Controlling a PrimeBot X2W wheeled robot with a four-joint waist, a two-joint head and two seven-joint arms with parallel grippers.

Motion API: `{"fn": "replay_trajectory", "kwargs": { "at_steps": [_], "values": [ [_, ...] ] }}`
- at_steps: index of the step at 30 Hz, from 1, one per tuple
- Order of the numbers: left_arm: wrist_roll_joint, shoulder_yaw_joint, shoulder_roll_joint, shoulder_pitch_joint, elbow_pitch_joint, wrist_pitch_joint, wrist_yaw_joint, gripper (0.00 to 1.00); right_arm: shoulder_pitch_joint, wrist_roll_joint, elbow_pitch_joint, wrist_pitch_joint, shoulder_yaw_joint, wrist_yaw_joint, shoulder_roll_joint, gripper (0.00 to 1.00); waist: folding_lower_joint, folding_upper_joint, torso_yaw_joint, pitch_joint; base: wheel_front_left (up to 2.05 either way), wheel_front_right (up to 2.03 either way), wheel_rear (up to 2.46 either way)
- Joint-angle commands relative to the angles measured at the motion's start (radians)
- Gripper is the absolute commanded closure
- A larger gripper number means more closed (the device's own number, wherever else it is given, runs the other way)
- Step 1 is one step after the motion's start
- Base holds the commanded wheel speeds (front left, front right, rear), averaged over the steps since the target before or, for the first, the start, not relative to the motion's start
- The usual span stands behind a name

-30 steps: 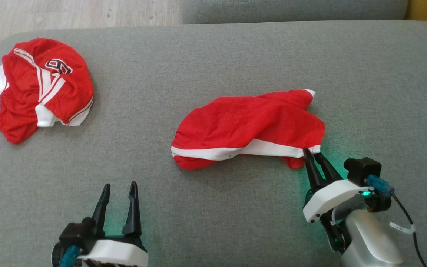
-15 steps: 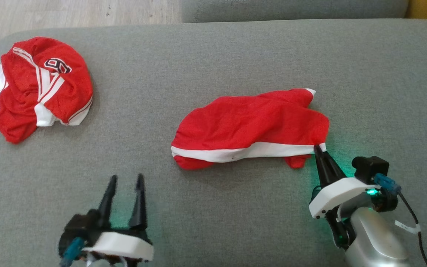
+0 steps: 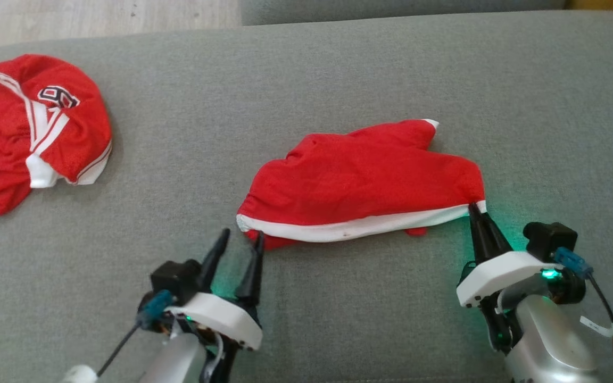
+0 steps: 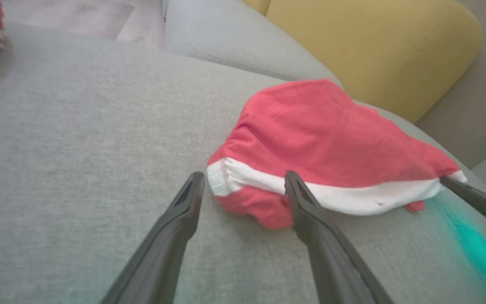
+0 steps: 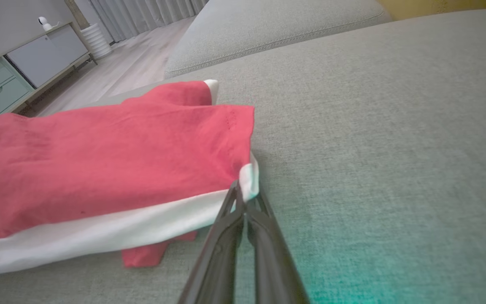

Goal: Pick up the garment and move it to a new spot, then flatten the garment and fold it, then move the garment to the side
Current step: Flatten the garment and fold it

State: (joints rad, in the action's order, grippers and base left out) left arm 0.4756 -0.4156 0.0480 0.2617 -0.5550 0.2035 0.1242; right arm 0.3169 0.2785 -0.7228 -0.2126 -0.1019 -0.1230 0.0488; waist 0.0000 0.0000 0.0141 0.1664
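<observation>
A red garment (image 3: 362,178) with a white band along its near edge lies crumpled in the middle of the grey cushion. My right gripper (image 3: 475,207) is shut on the band's right corner, and the right wrist view shows the fingers pinching the white hem (image 5: 247,179) of the garment (image 5: 112,156). My left gripper (image 3: 242,242) is open just short of the band's left end. In the left wrist view the garment (image 4: 331,143) has that end (image 4: 222,175) lying between my left gripper's (image 4: 243,183) spread fingers.
A second red and white jersey (image 3: 30,130) lies bunched at the cushion's far left edge. A yellow cushion (image 4: 369,42) rises behind the sofa seat. Wooden floor (image 3: 99,16) and a low cabinet (image 5: 15,71) lie beyond.
My right gripper closed on the band's right corner and pulled it right, stretching the garment. My left gripper moved right and forward to the band's left end. The camera shifted slightly.
</observation>
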Motion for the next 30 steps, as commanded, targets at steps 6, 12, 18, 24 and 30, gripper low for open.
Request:
{"fn": "replay_trajectory", "kwargs": {
  "at_steps": [6,12,18,24,30],
  "values": [
    [0.05,-0.051,0.015,0.063,-0.019,0.002,0.006,0.0,0.033,-0.022,0.021,-0.017,0.013,-0.008,0.001,1.0,0.0,0.0,-0.013,0.013,0.0,0.0,0.0],
    [0.094,-0.108,0.029,0.099,-0.03,0.021,0.006,0.0,0.036,-0.04,0.017,-0.018,0.039,-0.008,0.001,1.0,0.0,0.0,-0.015,0.02,0.0,0.0,0.0],
    [0.143,-0.14,0.044,0.115,-0.047,0.031,0.006,0.0,0.038,-0.046,0.016,-0.019,0.048,-0.008,0.001,1.0,0.0,0.0,-0.016,0.021,0.0,0.0,0.0],
    [0.181,-0.154,0.058,0.139,-0.084,0.039,0.006,0.0,0.04,-0.04,0.017,-0.02,0.041,-0.008,0.001,1.0,0.0,0.0,-0.017,0.024,0.0,0.0,0.0],
    [0.262,-0.228,0.052,0.164,-0.071,0.036,0.006,0.0,0.043,-0.038,0.017,-0.021,0.035,-0.008,0.001,1.0,0.0,0.0,-0.025,0.029,0.0,0.0,0.0]
  ]
}}
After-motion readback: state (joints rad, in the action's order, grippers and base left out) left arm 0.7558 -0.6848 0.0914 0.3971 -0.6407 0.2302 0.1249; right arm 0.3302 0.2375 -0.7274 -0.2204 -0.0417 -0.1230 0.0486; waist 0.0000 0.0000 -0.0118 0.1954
